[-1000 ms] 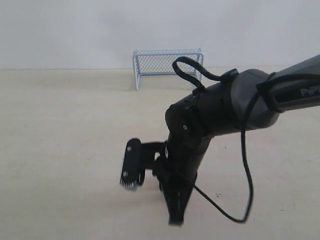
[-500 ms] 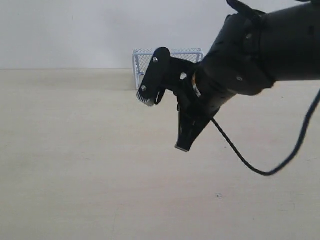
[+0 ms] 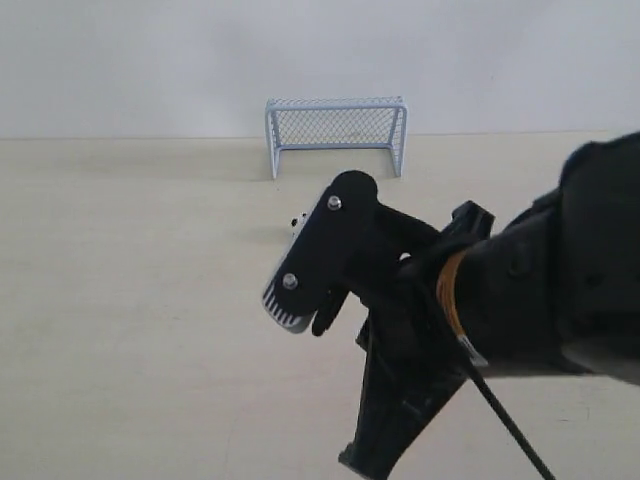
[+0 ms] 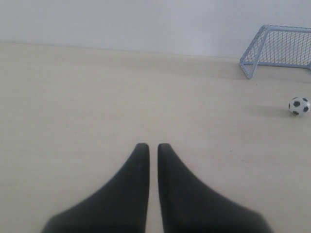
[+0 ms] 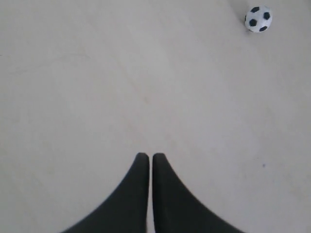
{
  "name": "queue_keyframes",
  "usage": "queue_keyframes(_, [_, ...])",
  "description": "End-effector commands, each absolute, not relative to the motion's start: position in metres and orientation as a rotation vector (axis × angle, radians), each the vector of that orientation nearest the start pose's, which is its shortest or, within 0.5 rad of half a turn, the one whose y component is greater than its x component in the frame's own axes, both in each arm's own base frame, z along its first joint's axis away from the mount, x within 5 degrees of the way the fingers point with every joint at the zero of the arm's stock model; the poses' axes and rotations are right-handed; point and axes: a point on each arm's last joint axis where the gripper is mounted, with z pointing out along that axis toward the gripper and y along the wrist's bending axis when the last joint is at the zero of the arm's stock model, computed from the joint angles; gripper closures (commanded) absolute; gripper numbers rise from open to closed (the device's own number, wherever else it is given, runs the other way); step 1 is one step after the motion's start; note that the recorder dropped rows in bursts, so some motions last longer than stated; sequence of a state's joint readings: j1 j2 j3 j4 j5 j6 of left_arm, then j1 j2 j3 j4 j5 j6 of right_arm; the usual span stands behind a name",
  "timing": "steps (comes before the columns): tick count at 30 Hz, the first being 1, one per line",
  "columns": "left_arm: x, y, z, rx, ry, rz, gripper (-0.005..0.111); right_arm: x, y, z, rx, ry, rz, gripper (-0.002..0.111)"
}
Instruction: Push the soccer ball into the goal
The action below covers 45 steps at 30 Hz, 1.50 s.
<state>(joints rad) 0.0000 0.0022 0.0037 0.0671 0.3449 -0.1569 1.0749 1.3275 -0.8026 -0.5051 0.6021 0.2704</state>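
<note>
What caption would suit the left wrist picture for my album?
The left tool, closed and empty, above the table, with the soccer ball short of the goal.

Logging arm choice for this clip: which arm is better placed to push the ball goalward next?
Probably right: the right gripper is out near the soccer ball, the goal beyond it; the left arm doesn't show in the exterior view.
</note>
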Motion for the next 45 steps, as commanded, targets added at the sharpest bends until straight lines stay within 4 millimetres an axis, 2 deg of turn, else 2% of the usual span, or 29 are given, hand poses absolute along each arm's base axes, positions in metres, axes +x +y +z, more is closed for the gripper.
queue_keyframes(1, [0.054, 0.002, 0.183, -0.113, 1.82, -0.055, 0.1, 0.121, 0.203, 0.25, -1.26, 2.127, 0.119, 0.108])
queue_keyframes(8, [0.054, 0.002, 0.183, -0.113, 1.82, -0.055, 0.1, 0.104, 0.187, 0.242, -1.229, 2.121, 0.213, 0.108])
queue_keyframes(11, [0.054, 0.002, 0.183, -0.113, 1.82, -0.055, 0.1, 0.099, 0.18, 0.242, -1.127, 2.158, 0.29, 0.108])
queue_keyframes(14, [0.054, 0.002, 0.183, -0.113, 1.82, -0.055, 0.1, 0.099, 0.178, 0.244, -1.063, 2.191, 0.316, 0.108])
queue_keyframes(30, [0.054, 0.002, 0.183, -0.113, 1.82, -0.055, 0.1, 0.098, 0.18, 0.245, -1.04, 2.187, 0.362, 0.108])
queue_keyframes(32, [0.054, 0.002, 0.183, -0.113, 1.82, -0.055, 0.1, 0.102, 0.177, 0.25, -0.997, 2.166, 0.394, 0.108])
queue_keyframes(34, [0.054, 0.002, 0.183, -0.113, 1.82, -0.055, 0.1, 0.114, 0.169, 0.262, -0.888, 2.115, 0.452, 0.108])
queue_keyframes(35, [0.054, 0.002, 0.183, -0.113, 1.82, -0.055, 0.1, 0.123, 0.159, 0.269, -0.79, 2.061, 0.498, 0.108])
queue_keyframes(38, [0.054, 0.002, 0.183, -0.113, 1.82, -0.055, 0.1, 0.133, 0.137, 0.276, -0.616, 1.972, 0.569, 0.108])
queue_keyframes(41, [0.054, 0.002, 0.183, -0.113, 1.82, -0.055, 0.1, 0.133, 0.108, 0.274, -0.443, 1.916, 0.591, 0.108])
queue_keyframes(45, [0.054, 0.002, 0.183, -0.113, 1.82, -0.055, 0.1, 0.12, 0.07, 0.259, -0.217, 1.861, 0.582, 0.108])
